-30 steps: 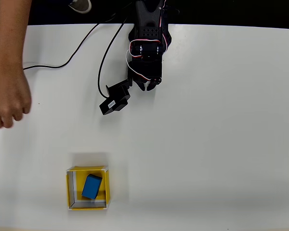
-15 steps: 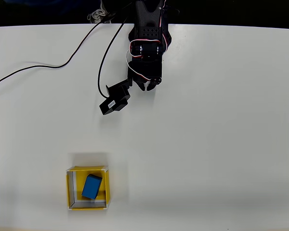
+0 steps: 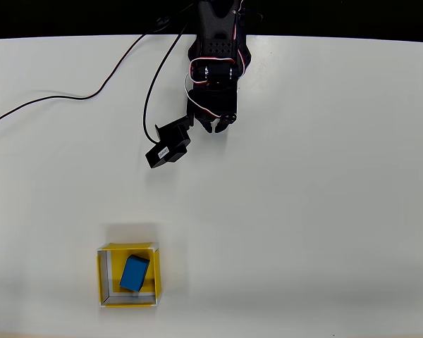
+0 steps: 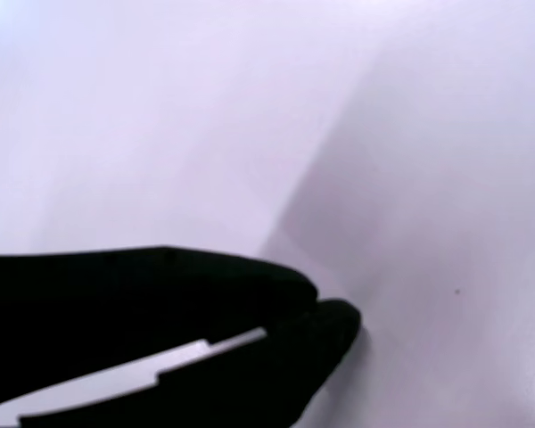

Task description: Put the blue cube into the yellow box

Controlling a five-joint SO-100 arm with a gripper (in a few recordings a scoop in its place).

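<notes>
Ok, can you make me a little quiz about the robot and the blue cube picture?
1. True or false: the cube lies inside the box.
2. Near which edge of the overhead view is the gripper: A) bottom B) top C) right
3. Fill in: the gripper's tips are ____ in the wrist view.

Key: 1 true. 2 B. 3 together, with nothing between them.
</notes>
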